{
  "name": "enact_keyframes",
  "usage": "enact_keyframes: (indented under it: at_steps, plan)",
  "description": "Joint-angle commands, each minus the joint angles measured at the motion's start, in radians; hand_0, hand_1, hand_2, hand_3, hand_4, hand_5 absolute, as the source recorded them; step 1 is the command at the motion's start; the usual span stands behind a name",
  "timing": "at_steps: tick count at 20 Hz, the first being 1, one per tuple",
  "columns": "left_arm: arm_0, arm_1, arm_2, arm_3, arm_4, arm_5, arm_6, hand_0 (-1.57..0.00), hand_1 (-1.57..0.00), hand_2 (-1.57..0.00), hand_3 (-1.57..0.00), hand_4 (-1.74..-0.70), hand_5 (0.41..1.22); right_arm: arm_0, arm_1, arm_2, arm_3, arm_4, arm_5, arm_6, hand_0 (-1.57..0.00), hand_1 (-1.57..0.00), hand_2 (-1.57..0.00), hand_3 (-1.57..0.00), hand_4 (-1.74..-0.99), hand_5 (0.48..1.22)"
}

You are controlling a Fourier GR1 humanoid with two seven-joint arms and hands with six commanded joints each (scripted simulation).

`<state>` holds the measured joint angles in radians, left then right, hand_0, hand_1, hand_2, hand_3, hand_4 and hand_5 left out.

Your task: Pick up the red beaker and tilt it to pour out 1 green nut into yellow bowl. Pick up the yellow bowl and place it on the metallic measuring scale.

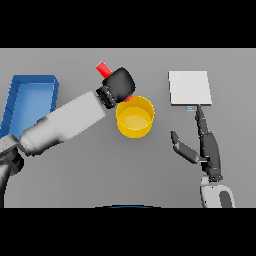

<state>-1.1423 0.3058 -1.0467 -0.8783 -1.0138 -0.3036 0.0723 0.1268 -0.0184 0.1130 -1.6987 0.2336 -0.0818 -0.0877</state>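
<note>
Gripping the red beaker, the left hand tilts it over the yellow bowl's back rim; the right hand, fingers straight, rests beside the metallic scale, a fingertip at its front edge.

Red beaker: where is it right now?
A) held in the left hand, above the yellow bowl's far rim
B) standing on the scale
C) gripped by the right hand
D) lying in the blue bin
A: the left hand is curled round the red beaker just over the far rim of the yellow bowl; the right hand holds nothing.
</note>
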Motion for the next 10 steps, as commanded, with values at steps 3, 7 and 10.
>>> enact_keyframes:
  at_steps: [3, 7, 10]
  plan:
    - [-0.041, -0.004, -0.047, 0.023, -0.028, -0.002, -0.023, -1.57, -1.57, -1.57, -1.56, -1.74, 1.221, -0.004, 0.001, -0.001, 0.001, 0.009, -0.010, 0.007, 0.00, 0.00, 0.00, 0.00, -1.276, 0.600]
    - [-0.101, -0.020, -0.119, 0.078, -0.069, -0.017, -0.058, -1.57, -1.57, -1.57, -1.57, -1.74, 1.221, 0.000, 0.000, 0.013, 0.003, 0.048, -0.027, 0.014, 0.00, 0.00, 0.00, 0.00, -1.250, 0.583]
    - [-0.145, -0.037, -0.177, 0.108, -0.097, -0.024, -0.094, -1.57, -1.57, -1.57, -1.57, -1.74, 1.221, -0.017, -0.001, -0.001, 0.017, 0.039, -0.031, 0.031, 0.00, 0.00, 0.00, 0.00, -1.216, 0.585]
